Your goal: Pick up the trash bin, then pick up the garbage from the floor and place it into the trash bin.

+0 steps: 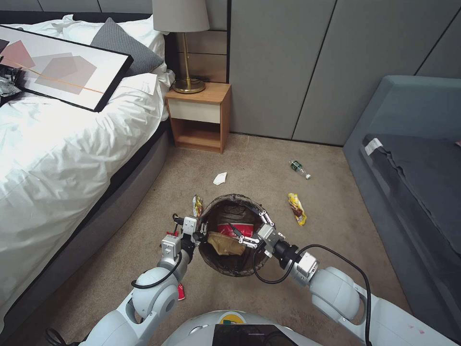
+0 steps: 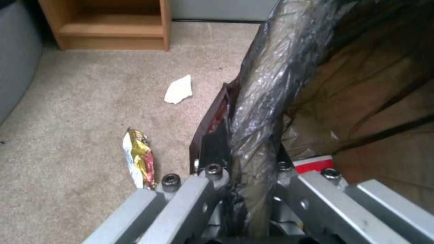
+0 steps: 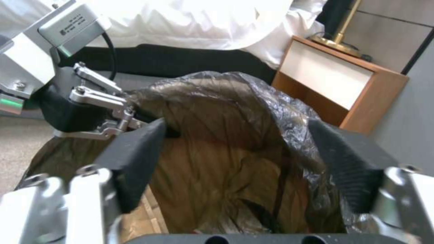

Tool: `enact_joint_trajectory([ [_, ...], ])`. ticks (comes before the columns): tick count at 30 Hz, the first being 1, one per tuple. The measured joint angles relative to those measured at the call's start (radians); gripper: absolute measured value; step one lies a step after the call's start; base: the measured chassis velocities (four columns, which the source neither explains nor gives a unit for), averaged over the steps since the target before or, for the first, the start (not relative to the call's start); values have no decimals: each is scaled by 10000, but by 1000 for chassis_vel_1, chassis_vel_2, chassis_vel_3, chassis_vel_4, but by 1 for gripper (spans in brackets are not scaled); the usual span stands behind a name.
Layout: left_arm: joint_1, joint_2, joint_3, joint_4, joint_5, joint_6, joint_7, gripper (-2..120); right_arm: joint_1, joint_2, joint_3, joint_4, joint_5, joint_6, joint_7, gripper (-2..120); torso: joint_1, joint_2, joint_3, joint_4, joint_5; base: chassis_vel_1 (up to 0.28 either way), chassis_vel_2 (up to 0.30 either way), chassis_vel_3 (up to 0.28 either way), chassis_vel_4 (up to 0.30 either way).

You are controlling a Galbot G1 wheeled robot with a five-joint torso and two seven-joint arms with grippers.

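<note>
So going left to right: the left gripper [image 1: 199, 235] is clamped down on the liner-wrapped rim of the trash bin [image 1: 235, 269], holding it up in front of the robot over the carpet floor [image 1: 259, 168]. The bin's already got a crumpled brown paper bag [image 1: 225, 244] and a red-and-white cup [image 1: 235, 229] inside. The right gripper [image 1: 246, 239] hangs over the bin's mouth with its jaws spread wide and nothing between them, so I'd say we're at the drop-off end of one pickup round, with more to go. Still on the floor: a yellow snack wrapper [image 1: 197, 205] just beside the bin on its left, a white tissue [image 1: 220, 178] further out, another yellow wrapper [image 1: 297, 208] off to the right, and a green-labelled bottle [image 1: 299, 169] beyond that. Next move probably means getting the right arm clear of the liner and down to one of those. The left wrist view shows the rim pinch up close, which the head view kinda hides, and the right wrist view is what confirms those pads [image 3: 133, 159] are empty.
</note>
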State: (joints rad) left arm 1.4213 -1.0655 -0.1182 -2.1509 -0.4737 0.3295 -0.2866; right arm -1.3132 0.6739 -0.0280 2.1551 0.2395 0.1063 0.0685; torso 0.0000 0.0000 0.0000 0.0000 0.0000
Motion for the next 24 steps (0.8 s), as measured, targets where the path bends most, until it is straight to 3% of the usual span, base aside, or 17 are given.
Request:
enact_joint_trajectory([
  [2, -5, -8, -1, 5, 0, 0, 0, 3, 0, 13, -9, 0, 9, 0, 9, 79, 0, 0, 0, 0, 0, 0, 0, 0, 0],
  [5, -10, -17, -25, 20, -1, -5, 0, 3, -39, 28, 12, 21, 29, 3, 34, 96, 0, 0, 0, 0, 0, 0, 0, 0, 0],
  [7, -10, -16, -33, 21, -3, -7, 0, 3, -62, 27, 43, 51, 55, 8, 54, 99, 0, 0, 0, 0, 0, 0, 0, 0, 0],
  [17, -11, 13, -53, 21, -25, -17, -3, 3, -410, 88, 942, 647, 590, 152, 109, 100, 0, 0, 0, -1, 0, 0, 0, 0, 0],
  [19, -2, 35, -46, 18, -26, -25, -2, 3, -447, 183, 1834, 1131, 1454, 80, 327, 100, 0, 0, 0, 0, -2, 0, 0, 0, 0],
  [24, 1, 46, -42, -15, -30, -30, -2, 3, -327, 373, 2815, 1633, 2499, -371, 1068, 100, 0, 0, 0, 2, -2, 0, 0, 0, 0],
])
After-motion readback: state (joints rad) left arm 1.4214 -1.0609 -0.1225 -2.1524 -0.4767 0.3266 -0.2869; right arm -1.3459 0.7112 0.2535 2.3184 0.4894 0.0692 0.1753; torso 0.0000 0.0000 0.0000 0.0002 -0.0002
